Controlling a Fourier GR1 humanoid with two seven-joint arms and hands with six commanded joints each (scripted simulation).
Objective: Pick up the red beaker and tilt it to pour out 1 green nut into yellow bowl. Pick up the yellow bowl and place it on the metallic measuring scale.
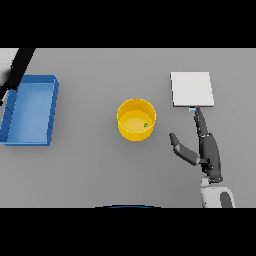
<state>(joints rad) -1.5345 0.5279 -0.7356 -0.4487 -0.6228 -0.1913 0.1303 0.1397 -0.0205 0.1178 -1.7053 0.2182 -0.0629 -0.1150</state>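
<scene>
The grey table (pixel 100 170) fills the head view. The biggest thing on it is a blue bin (pixel 30 110), a shallow rectangular tray with raised walls, lying at the far left. A dark arm-like shape (pixel 17 70) crosses its upper left corner; what it ends in cannot be made out, so the left hand is not seen.

Next in size is the scale (pixel 192 89), a flat, pale square plate at the upper right, with a small bluish mark at the middle of its near edge. It looks light grey and nothing rests on it.

The right hand (pixel 207 150) comes up from the lower right, dark grey on a white forearm. Its fingers are straight and together, pointing up the table, with their tips just at the near edge of the scale. The thumb sticks out to the left, well spread from the fingers. The hand holds nothing.

The bowl (pixel 136 120) stands upright near the middle of the table, between the bin and the scale, apart from both and left of the thumb. It is round, bright yellow, with fairly tall walls and a paler floor.

Inside it, toward the right side of the floor, lies one small green nut (pixel 146 125).
</scene>
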